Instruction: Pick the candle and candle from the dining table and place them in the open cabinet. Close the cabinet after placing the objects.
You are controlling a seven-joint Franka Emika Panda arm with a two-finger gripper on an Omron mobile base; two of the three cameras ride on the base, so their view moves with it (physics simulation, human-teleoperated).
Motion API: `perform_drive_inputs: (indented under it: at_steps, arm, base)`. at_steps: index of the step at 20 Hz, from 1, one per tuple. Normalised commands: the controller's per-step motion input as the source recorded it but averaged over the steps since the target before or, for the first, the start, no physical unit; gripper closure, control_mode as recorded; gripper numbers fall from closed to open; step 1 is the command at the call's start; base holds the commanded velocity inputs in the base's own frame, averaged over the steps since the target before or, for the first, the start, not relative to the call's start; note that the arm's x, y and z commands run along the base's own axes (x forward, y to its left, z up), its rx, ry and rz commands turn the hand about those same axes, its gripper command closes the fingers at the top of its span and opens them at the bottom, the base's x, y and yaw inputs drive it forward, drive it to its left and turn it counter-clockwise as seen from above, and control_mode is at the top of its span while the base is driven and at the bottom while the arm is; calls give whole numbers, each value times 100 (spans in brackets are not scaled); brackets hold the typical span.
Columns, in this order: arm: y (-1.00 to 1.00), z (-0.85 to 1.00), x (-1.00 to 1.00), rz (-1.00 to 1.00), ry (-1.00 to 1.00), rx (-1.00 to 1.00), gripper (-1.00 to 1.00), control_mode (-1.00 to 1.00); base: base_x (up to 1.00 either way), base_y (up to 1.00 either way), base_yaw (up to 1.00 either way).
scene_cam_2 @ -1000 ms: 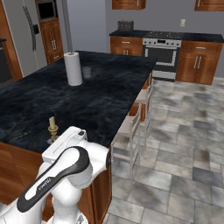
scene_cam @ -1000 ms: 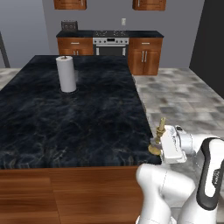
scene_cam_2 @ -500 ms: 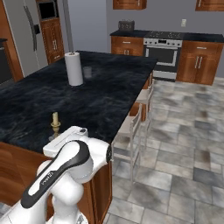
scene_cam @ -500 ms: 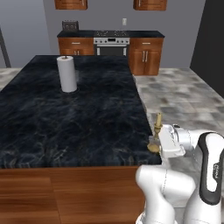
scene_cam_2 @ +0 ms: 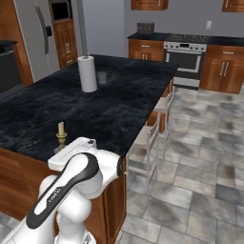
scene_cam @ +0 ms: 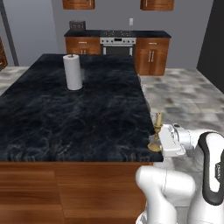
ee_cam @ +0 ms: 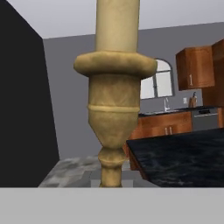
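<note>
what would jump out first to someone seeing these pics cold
The cream taper candle on its brass stick, upright at the near right corner of the black marble dining table, with the white arm's pincer shut on its stem. Next, the tall white paper-towel roll standing farther back on the table.

Grey walls, grey stone-tile floor [scene_cam_2: 200, 162], steel range [scene_cam: 118, 44] between reddish-brown base cabinets [scene_cam: 151, 56].

A candle [ee_cam: 117, 26] on its brass holder [ee_cam: 113, 113] stands upright and very close, running from the top edge down the middle. The holder has a wide collar, a tapering body and a narrow stem. To its right lies the black table [ee_cam: 183, 157]. Behind are wood cabinets [ee_cam: 194, 68], a window [ee_cam: 153, 83] and a grey wall [ee_cam: 70, 96].
</note>
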Motion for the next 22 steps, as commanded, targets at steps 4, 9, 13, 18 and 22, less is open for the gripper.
perform_drive_inputs:
  at_steps: [4, 9, 13, 18, 22]
  arm:
    - [0, 0, 0, 0, 0, 0, 100, 100]
    - [0, 0, 0, 0, 0, 0, 100, 100]
    - [0, 0, 0, 0, 0, 0, 100, 100]
    - [0, 0, 0, 0, 0, 0, 100, 100]
    - [0, 0, 0, 0, 0, 0, 100, 100]
  base:
    - [-16, 0, 9]
    - [-1, 22, 23]
    - [-9, 40, 36]
    - [-18, 49, 38]
    - [-27, 49, 35]
